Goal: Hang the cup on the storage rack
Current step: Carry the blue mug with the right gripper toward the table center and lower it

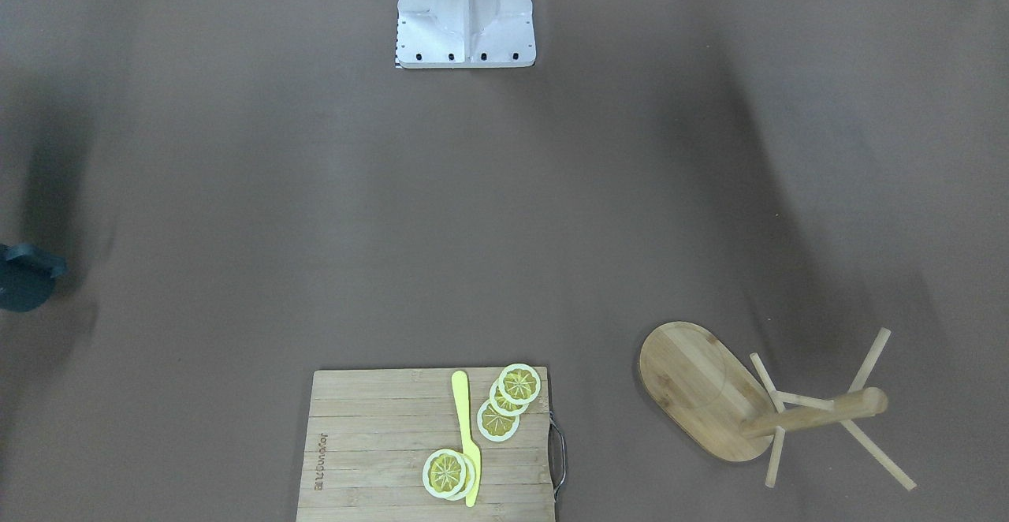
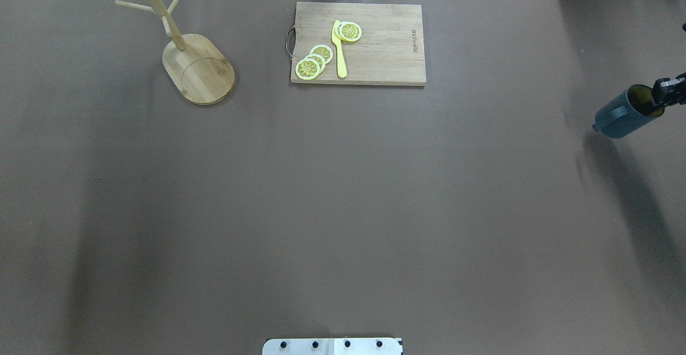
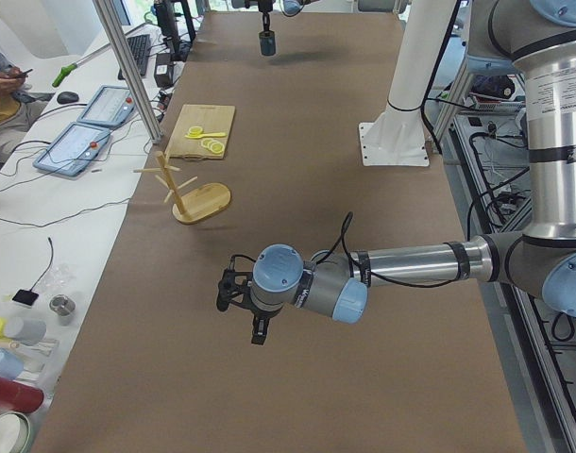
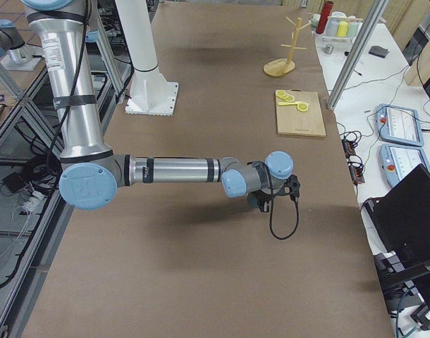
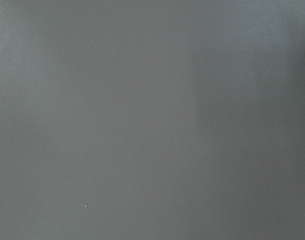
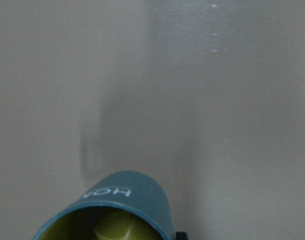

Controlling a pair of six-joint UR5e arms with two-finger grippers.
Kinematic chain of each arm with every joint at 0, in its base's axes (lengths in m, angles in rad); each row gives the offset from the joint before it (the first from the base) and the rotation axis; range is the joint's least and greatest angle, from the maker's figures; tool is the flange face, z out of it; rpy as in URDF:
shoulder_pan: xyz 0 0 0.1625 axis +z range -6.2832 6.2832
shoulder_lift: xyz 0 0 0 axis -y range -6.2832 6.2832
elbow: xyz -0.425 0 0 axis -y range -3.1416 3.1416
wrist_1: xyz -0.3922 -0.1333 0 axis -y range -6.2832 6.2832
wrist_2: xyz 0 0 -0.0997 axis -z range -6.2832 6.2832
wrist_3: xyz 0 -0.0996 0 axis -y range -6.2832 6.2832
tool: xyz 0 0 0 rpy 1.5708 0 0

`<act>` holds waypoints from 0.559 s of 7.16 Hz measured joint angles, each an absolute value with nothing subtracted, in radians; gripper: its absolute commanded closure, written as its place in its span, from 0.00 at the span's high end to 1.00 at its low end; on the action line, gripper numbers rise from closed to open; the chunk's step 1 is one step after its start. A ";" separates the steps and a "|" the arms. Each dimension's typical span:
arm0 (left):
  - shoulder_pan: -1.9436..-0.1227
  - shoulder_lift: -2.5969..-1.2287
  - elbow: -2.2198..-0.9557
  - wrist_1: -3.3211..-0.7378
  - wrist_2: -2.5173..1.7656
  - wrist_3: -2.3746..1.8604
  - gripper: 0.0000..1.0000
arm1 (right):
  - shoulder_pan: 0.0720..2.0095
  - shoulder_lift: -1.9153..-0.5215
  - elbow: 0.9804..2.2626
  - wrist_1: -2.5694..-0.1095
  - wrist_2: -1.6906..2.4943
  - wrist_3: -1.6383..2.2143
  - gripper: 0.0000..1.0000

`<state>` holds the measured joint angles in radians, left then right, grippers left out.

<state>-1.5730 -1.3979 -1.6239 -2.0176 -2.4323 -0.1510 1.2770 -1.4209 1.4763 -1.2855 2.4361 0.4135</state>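
One dark slate-blue cylindrical mug (image 2: 621,115) is clamped by its rim in the right claw (image 2: 658,96), so the next move is probably a carry to the light bamboo mug tree (image 2: 178,38) at the bench's (image 2: 343,210) far-left corner; the left claw is empty, though I cannot tell whether it is open or closed.

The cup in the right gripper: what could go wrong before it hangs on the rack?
1. The right gripper holds the cup by its rim only, tilted; it may slip.
2. The storage rack stands at the opposite end of the table, so the reach may be strained.
3. Its pegs are thin; the cup could miss them.
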 measured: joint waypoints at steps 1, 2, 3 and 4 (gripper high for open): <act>-1.571 -1.401 -1.627 -2.039 -2.431 -0.151 0.98 | 1.215 -1.419 1.553 -1.283 2.429 0.518 0.00; -1.570 -1.403 -1.627 -2.054 -2.431 -0.151 0.98 | 1.161 -1.419 1.628 -1.281 2.423 0.602 0.00; -1.568 -1.404 -1.626 -2.061 -2.431 -0.150 0.98 | 1.106 -1.416 1.701 -1.281 2.411 0.682 0.00; -1.564 -1.405 -1.626 -2.065 -2.437 -0.149 0.98 | 1.043 -1.403 1.763 -1.282 2.383 0.747 0.00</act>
